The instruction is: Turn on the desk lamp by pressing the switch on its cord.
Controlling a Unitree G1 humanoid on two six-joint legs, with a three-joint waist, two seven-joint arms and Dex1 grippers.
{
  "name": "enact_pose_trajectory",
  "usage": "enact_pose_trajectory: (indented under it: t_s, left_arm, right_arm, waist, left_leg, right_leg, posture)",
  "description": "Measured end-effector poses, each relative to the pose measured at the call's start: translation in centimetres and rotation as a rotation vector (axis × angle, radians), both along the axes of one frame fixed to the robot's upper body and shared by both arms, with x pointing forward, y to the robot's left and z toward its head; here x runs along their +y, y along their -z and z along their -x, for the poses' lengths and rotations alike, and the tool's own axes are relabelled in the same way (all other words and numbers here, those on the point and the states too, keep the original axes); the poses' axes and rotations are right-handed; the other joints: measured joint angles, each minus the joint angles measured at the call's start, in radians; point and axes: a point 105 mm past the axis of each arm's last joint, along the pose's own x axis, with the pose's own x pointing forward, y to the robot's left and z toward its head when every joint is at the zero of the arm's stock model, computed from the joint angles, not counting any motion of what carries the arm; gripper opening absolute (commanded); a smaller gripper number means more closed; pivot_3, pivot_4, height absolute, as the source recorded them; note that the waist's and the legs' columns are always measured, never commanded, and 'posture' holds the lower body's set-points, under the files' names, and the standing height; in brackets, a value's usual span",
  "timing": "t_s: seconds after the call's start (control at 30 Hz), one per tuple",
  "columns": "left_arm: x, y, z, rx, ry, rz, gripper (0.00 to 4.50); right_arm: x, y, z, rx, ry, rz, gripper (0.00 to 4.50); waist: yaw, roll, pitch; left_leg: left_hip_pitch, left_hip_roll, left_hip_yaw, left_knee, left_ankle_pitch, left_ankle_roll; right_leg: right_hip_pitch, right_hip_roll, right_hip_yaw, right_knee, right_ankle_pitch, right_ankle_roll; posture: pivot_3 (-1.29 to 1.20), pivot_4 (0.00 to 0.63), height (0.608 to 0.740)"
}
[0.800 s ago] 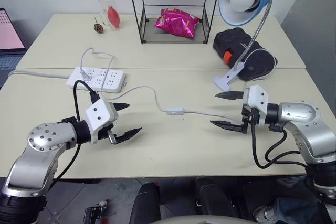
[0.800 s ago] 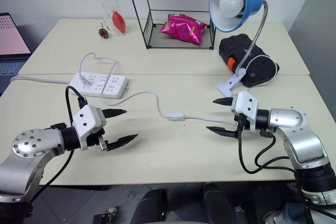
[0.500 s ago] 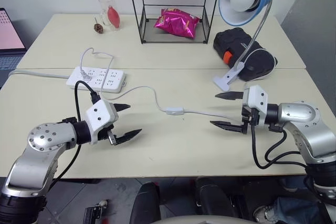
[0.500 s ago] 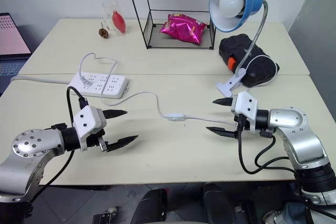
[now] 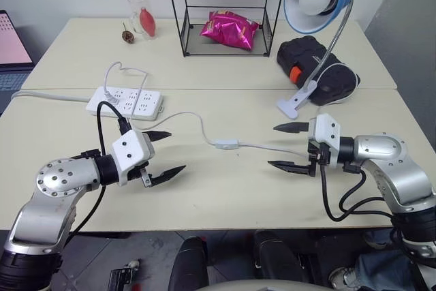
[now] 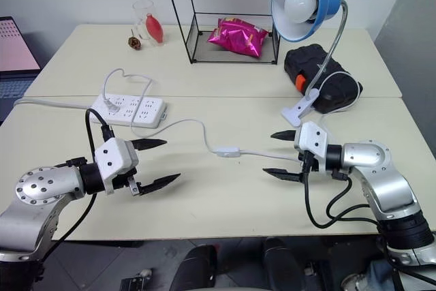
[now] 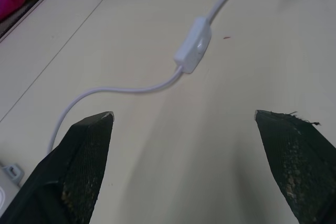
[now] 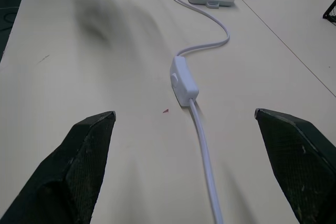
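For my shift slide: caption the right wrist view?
Open right gripper faces the switch on the cord, untouched.

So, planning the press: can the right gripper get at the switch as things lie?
Probably yes: the right gripper stands open, facing the switch along the cord, with bare table between.

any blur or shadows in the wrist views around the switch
Left wrist view: the switch is soft, the cord smeared, faint streaky shadows on the table. Right wrist view: the switch reads crisply, with a blurry dark shadow patch on the table beyond it.
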Motion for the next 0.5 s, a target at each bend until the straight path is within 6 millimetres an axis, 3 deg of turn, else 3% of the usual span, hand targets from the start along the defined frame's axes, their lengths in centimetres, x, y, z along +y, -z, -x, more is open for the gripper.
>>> enact_pose_trajectory:
  t_s: [0.23, 0.5]
  left_arm:
    - [-0.6, 0.5, 0.4, 0.015, 0.053, -0.023, 4.48]
    - [-1.0, 0.4, 0.2, 0.006, 0.084, -0.034, 4.48]
  right_arm:
    - [0.5, -0.5, -0.4, -0.004, -0.026, 0.006, 4.47]
    - [2.4, 0.9, -2.3, 0.059, -0.05, 0.045, 4.47]
  waist:
    - [0.0, 0.0, 0.0]
    - [-0.003, 0.0, 0.0]
  left_leg:
    - [0.0, 0.0, 0.0, 0.0, 0.0, 0.0]
    - [0.0, 0.0, 0.0, 0.0, 0.0, 0.0]
  right_leg:
    - [0.0, 0.0, 0.0, 0.0, 0.0, 0.0]
    - [0.0, 0.0, 0.0, 0.0, 0.0, 0.0]
  posture:
    - [0.0, 0.15, 0.74]
    - [0.0, 0.15, 0.74]
